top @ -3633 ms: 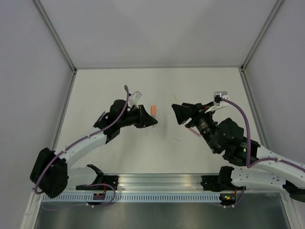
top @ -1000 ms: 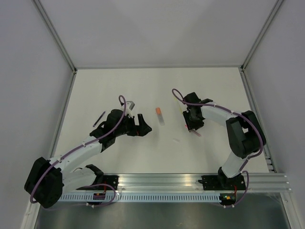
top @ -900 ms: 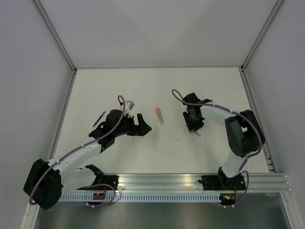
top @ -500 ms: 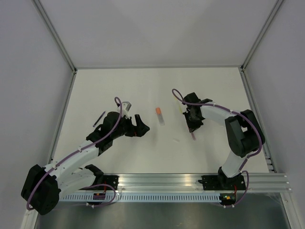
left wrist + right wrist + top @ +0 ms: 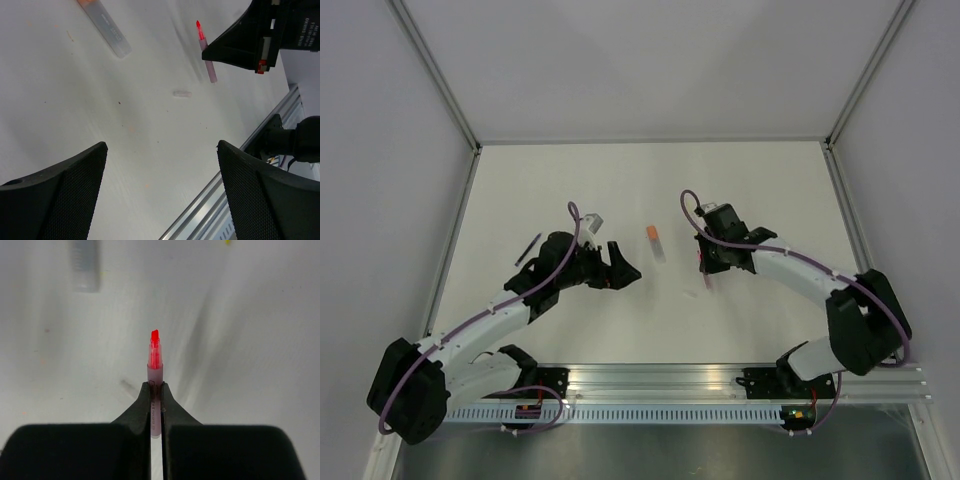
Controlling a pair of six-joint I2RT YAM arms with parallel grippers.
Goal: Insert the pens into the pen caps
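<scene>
Even, diffuse light fills all 3 views, bright on the white table without hard glare. Shadows lie soft and streaked in both wrist views. In the right wrist view the red-tipped pen is sharp; the surface behind it blurs, perhaps from motion.

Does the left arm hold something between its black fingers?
No, the left wrist view shows the black fingers wide apart over the white table, gripping nothing.

My left jaws are black, fine-meshed; the pen is pale pink with a red tip; the table white.
</scene>
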